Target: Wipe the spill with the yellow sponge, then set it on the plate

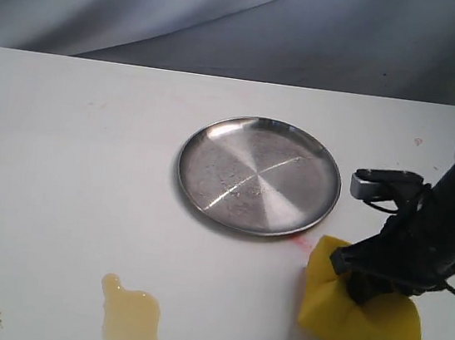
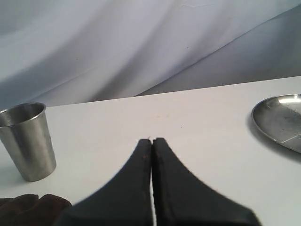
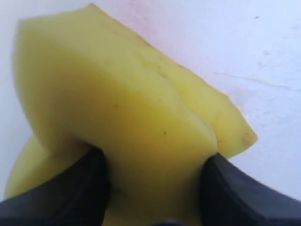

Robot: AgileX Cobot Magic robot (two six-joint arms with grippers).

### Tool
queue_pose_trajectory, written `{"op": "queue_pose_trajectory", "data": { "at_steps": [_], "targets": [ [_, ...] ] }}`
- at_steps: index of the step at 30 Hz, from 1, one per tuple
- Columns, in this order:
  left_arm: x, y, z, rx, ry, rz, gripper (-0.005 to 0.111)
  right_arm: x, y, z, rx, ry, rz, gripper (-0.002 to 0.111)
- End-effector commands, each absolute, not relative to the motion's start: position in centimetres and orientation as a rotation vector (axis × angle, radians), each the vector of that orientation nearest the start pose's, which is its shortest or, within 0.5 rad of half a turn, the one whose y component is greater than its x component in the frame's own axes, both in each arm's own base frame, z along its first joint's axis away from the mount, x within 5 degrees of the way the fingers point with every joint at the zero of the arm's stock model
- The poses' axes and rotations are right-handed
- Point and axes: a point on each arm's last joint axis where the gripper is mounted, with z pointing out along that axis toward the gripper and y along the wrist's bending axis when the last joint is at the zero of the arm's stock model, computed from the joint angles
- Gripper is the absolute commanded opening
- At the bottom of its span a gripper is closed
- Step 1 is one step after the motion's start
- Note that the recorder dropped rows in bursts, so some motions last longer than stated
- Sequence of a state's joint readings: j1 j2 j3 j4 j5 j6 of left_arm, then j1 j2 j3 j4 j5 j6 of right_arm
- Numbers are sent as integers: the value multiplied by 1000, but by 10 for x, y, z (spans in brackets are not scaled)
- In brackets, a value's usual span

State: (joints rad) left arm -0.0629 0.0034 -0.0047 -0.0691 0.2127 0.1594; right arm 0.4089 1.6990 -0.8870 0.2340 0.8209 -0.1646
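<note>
One yellow sponge [image 1: 374, 328], thick, porous, dented, clamped in right pincer [image 3: 153, 162]; left pincer [image 2: 151, 143] tips together; spill [image 1: 134, 319] glossy amber.

Desk [image 1: 60, 165]: one, white matte top, flat. Scattered dark specks and faint scuffs. A pale pinkish smear [image 1: 302, 241] lies near the right tool [image 1: 361, 281], on the side toward the far edge. The far edge is straight and well beyond both tools.
Backdrop [image 1: 231, 11]: draped cloth, pale grey-blue, hanging behind the desk's far edge, well beyond the left tool [image 2: 151, 143]. Broad soft folds run diagonally, and the lower fold is darker.
Light: even and diffuse, with soft, faint shadows on the desk.
</note>
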Motion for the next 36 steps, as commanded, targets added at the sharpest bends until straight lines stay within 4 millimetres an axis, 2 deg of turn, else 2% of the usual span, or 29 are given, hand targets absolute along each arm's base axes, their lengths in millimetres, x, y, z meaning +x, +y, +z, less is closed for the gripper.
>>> {"op": "queue_pose_trajectory", "data": {
  "at_steps": [1,5,11,15,16,20,25,28,29,33,36],
  "targets": [
    [56,-5,195,147,1682,6,0,233,133,200,-796,2908,272,0],
    [56,-5,195,147,1682,6,0,213,151,221,-903,2801,313,0],
    [56,-5,195,147,1682,6,0,191,191,225,-1021,2691,443,0],
    [56,-5,195,147,1682,6,0,186,226,232,-1127,2647,491,0],
    [56,-5,195,147,1682,6,0,186,246,235,-1173,2624,508,0],
    [56,-5,195,147,1682,6,0,183,288,232,-1300,2597,522,0],
    [56,-5,195,147,1682,6,0,176,337,216,-1446,2577,486,0],
    [56,-5,195,147,1682,6,0,176,355,202,-1500,2576,357,0],
    [56,-5,195,147,1682,6,0,177,364,191,-1537,2580,279,0],
    [56,-5,195,147,1682,6,0,182,381,163,-1551,2601,179,0],
    [56,-5,195,147,1682,6,0,183,383,144,-1562,2639,139,0]
  ]
}}
